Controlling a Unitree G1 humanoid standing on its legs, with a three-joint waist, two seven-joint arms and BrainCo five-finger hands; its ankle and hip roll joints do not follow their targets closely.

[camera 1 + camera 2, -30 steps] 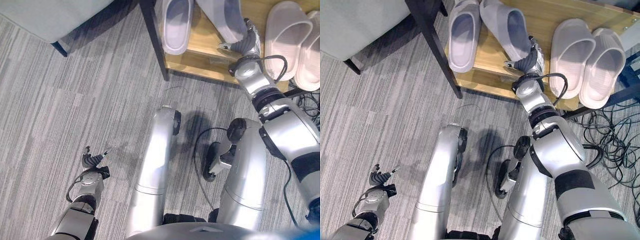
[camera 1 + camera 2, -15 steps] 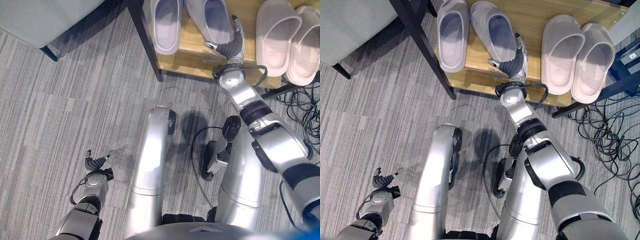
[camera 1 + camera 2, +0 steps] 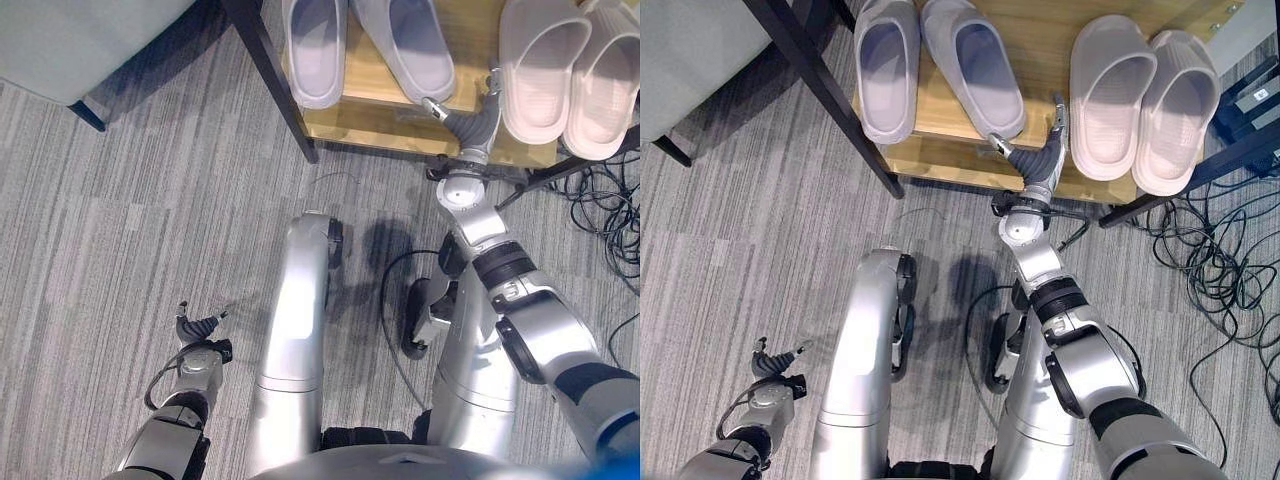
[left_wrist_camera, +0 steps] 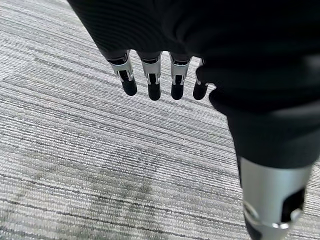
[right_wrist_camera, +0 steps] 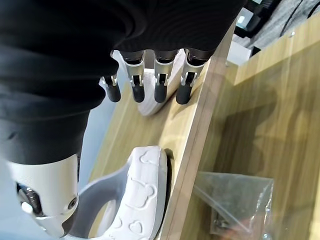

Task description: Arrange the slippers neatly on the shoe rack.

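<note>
Two slipper pairs are seen on the shoe rack (image 3: 940, 150). The right hand (image 3: 1040, 160), fingers relaxed and empty, is held just beside the skewed lilac slipper (image 3: 975, 65); the left hand (image 3: 775, 362) hangs open, far off

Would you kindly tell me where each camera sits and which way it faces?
Left eye view: on the head, looking down at the wooden shoe rack, both arms showing.
Right eye view: beside it, same scene; right hand open by the lilac slippers.
Left wrist view: along the open left hand at grey carpet.
Right wrist view: along the right hand at the rack's edge.
Both eye views share the beige slippers.
</note>
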